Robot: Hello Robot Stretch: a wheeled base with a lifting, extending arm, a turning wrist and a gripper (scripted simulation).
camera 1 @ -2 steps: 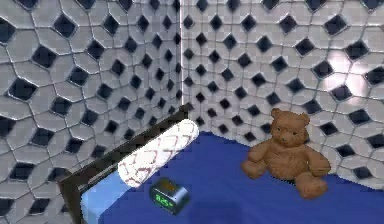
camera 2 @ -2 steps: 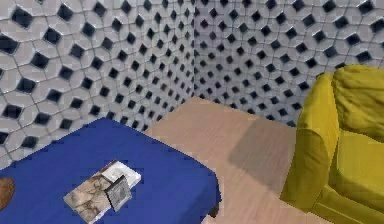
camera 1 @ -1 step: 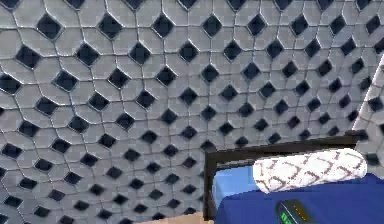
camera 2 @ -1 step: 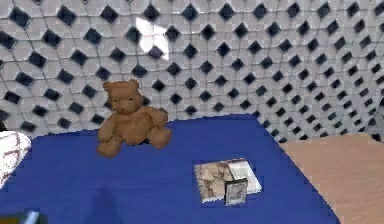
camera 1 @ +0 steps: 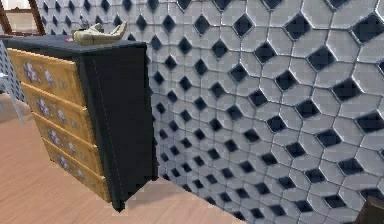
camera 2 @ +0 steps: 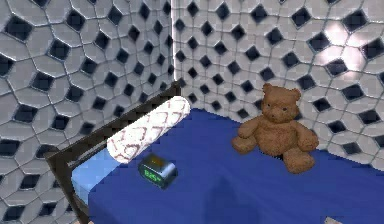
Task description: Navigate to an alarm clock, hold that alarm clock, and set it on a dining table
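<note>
We spot alarm clock (camera 2: 157, 172) lower left of centre, arm side view, on blue bed (camera 2: 260, 185), just beside patterned bolster (camera 2: 150, 128). Teddy bear (camera 2: 275, 125) sits centre right. Forward view: dresser (camera 1: 70, 110) at left. Gripper's grasp: we cannot tell.

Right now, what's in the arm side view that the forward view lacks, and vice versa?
Arm side view: blue bed carrying a brown teddy bear, a white patterned bolster and a small green-faced alarm clock. Forward view: dark dresser with yellow drawers, a pale dish-like thing on top, wood floor. Both: grey tiled wall with dark diamonds.
</note>
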